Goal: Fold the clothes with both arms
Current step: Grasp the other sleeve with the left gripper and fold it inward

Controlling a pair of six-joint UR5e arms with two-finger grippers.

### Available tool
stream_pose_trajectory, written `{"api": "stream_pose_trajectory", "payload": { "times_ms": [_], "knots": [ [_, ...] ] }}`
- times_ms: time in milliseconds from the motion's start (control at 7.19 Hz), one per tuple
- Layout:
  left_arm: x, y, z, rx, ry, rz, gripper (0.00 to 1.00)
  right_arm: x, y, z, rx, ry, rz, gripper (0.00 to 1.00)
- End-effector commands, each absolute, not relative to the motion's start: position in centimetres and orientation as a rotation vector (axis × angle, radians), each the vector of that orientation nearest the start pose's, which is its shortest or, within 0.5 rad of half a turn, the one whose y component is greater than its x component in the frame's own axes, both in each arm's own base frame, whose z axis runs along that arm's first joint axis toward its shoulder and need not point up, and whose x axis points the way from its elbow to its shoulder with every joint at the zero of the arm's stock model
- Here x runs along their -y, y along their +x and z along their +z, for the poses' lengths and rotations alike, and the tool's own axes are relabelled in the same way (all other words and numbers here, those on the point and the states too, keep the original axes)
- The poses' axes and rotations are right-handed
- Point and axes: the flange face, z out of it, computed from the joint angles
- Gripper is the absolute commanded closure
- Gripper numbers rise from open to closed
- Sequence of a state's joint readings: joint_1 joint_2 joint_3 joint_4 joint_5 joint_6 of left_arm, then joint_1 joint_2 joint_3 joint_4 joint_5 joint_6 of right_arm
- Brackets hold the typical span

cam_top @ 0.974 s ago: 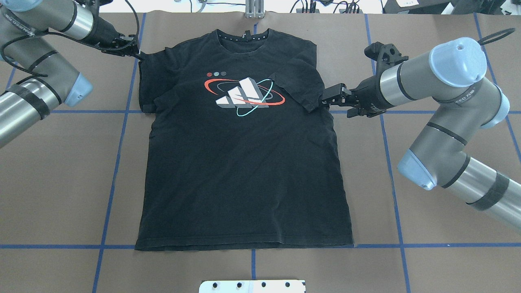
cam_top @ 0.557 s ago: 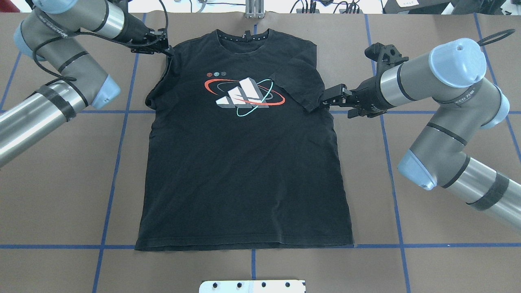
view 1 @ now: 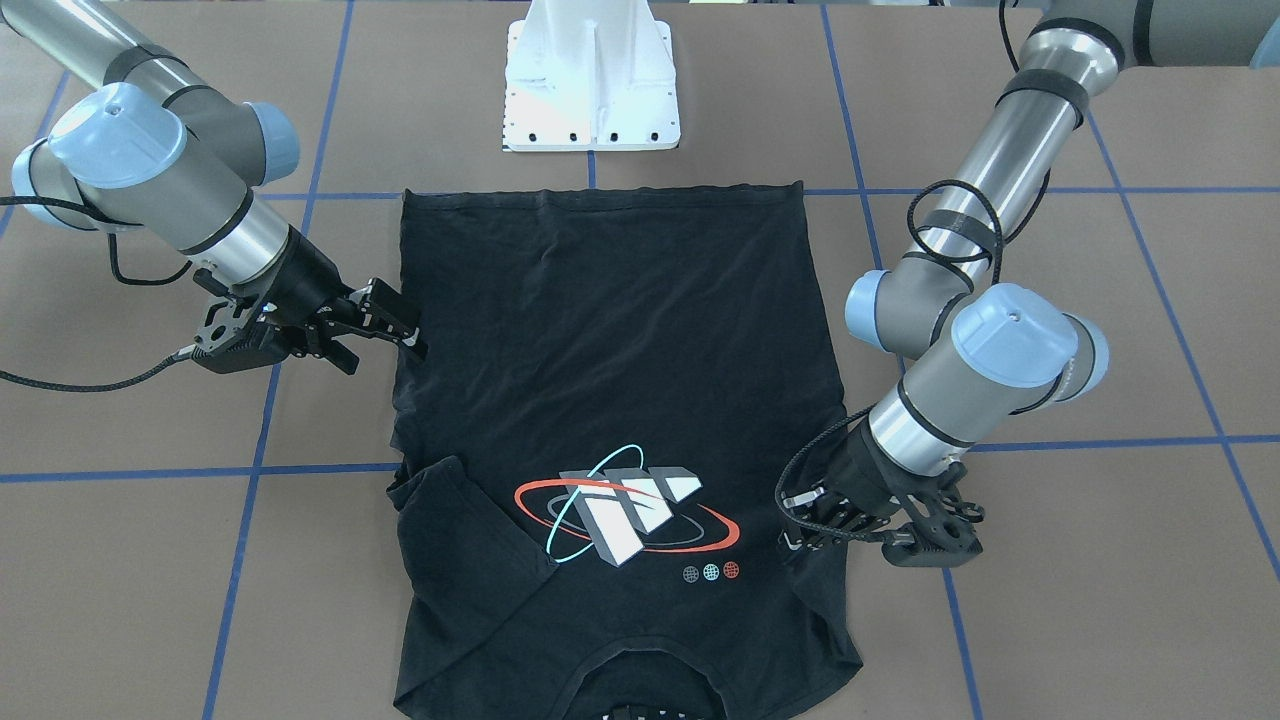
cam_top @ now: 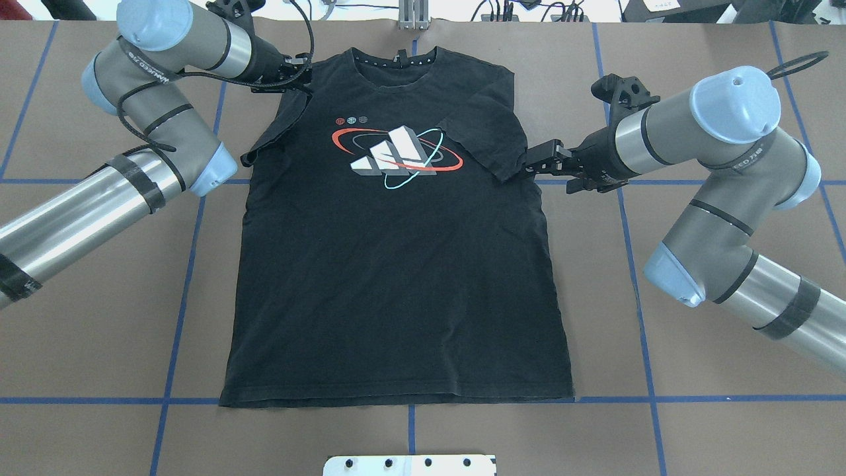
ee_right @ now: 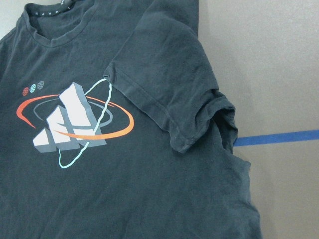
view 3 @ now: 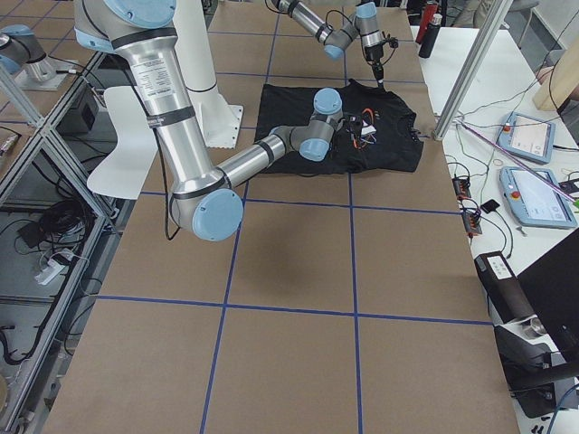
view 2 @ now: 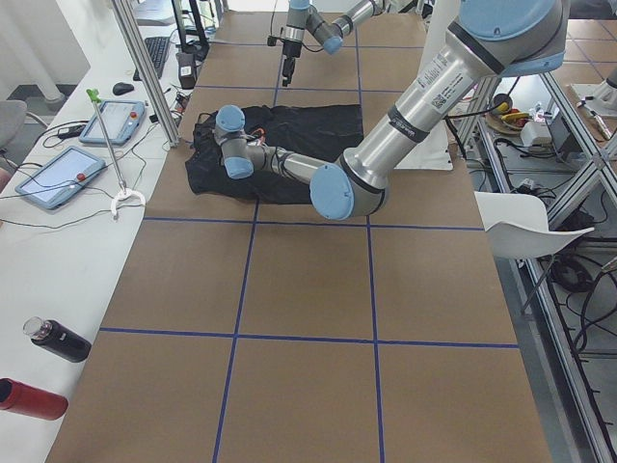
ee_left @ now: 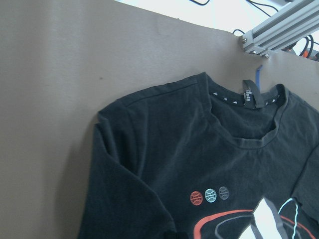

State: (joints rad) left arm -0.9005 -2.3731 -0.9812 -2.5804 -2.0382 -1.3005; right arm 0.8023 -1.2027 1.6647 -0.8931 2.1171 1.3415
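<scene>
The black T-shirt (cam_top: 396,277) lies flat, graphic (cam_top: 393,155) up, collar at the far edge. Its sleeve on my right side (cam_top: 482,142) is folded inward onto the chest and also shows in the right wrist view (ee_right: 164,94). My right gripper (cam_top: 537,162) is low at the shirt's right edge beside that sleeve, its jaws apart and empty (view 1: 405,335). My left gripper (cam_top: 301,74) is shut on the other sleeve and holds it lifted over the shoulder (view 1: 795,545). The fabric drapes down from it to the table (cam_top: 264,139).
The white pedestal base (view 1: 592,80) stands at the near table edge behind the shirt's hem. Blue tape lines (cam_top: 192,264) grid the brown table. An aluminium rail (cam_top: 413,13) and cables run along the far edge. Tablets (view 2: 58,178) lie on a side bench.
My left gripper has moved right along the far edge, pulling the sleeve off the table and inward toward the collar. My right arm has hardly moved.
</scene>
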Motion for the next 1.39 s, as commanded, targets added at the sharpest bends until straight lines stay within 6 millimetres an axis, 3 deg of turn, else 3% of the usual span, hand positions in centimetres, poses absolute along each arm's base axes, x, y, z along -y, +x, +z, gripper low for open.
{"api": "stream_pose_trajectory", "payload": {
  "times_ms": [0,139,278,417,696,835,974,1113,1252],
  "knots": [
    [68.2,44.7,30.9,-1.214,0.344,-0.288,1.0,50.8,-37.9,33.7,1.188,0.115,0.195,0.0],
    [67.8,45.3,30.8,-1.217,0.345,-0.28,0.76,50.9,-38.0,33.8,1.187,0.114,0.196,0.0],
    [67.4,45.7,30.5,-1.22,0.347,-0.275,0.36,50.9,-38.0,33.8,1.186,0.113,0.196,0.0],
    [67.3,45.6,30.0,-1.23,0.353,-0.272,0.07,50.9,-38.0,33.8,1.186,0.112,0.199,0.0],
    [65.9,44.6,26.7,-1.284,0.367,-0.26,0.02,50.9,-37.8,33.4,1.189,0.097,0.226,0.0],
    [63.8,43.3,26.5,-1.311,0.324,-0.235,0.01,50.7,-37.4,32.3,1.208,0.061,0.335,0.0],
    [60.4,40.7,26.7,-1.337,0.304,-0.198,0.01,49.7,-37.6,31.4,1.223,0.027,0.452,0.0],
    [58.1,38.5,26.8,-1.361,0.319,-0.187,0.01,47.4,-39.6,29.7,1.202,-0.041,0.571,0.0],
    [56.7,37.2,26.9,-1.371,0.326,-0.188,0.01,43.0,-41.0,26.5,1.089,-0.058,0.645,0.0]
  ]
}}
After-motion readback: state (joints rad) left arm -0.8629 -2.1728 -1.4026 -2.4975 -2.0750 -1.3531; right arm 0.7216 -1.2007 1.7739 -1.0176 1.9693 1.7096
